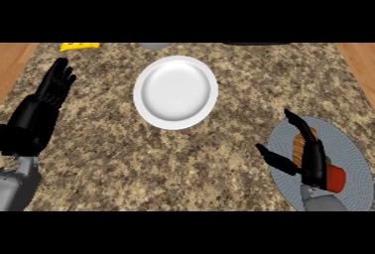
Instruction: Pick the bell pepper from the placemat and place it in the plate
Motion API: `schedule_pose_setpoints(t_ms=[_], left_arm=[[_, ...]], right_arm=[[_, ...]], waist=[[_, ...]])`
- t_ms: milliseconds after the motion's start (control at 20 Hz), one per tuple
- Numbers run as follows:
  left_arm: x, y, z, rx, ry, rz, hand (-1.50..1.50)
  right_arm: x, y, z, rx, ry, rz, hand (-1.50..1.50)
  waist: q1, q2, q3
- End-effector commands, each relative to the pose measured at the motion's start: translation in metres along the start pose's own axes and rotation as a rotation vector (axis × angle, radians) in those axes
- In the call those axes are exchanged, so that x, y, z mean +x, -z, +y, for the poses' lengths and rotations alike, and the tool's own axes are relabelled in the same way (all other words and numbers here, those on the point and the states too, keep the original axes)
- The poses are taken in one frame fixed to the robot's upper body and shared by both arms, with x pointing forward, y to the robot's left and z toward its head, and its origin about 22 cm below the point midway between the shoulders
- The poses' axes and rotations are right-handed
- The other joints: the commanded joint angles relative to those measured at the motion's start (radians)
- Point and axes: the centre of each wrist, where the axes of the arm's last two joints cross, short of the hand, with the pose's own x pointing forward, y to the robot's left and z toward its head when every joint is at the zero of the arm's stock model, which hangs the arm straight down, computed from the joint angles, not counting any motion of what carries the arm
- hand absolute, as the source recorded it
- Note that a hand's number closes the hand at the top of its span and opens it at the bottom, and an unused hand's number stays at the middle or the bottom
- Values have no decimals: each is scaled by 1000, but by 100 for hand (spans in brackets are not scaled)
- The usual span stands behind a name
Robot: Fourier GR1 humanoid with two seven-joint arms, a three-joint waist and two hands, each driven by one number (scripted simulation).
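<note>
An orange-red bell pepper (336, 177) lies on a round grey-blue placemat (351, 149) at the lower right of the counter. My right hand (313, 158) hovers over a croissant beside the pepper with fingers straight and thumb spread to the left, hiding much of the croissant; it is open and not closed round either. A golden-brown part of the croissant (299, 145) shows beside the fingers. A white plate (176, 92) sits bare in the middle of the counter, well up and left of the right hand. My left hand (44, 106) rests open at the left edge, fingers up.
A yellow object (79, 46) lies at the counter's far left edge. A grey item (154, 45) and a dark one (256, 43) peek in at the far edge. Wooden floor (15, 59) shows past both sides of the speckled counter (219, 158).
</note>
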Motion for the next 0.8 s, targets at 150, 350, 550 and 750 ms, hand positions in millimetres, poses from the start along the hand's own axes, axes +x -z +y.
schedule_pose_setpoints(t_ms=[150,350,550,750], left_arm=[[3,8,9,-5,-6,5,0],[-7,4,8,-7,22,17,0],[14,7,8,-8,14,-12,0],[-2,5,-6,-4,0,11,0]], right_arm=[[33,13,-41,-116,-161,-74,-150],[36,6,-71,-14,-372,95,-150],[38,15,-98,80,-601,299,-150],[63,22,-102,245,-734,463,-150]], waist=[[-1,-4,-2],[-15,-6,-7],[-4,-10,-9],[-5,-4,-8]])
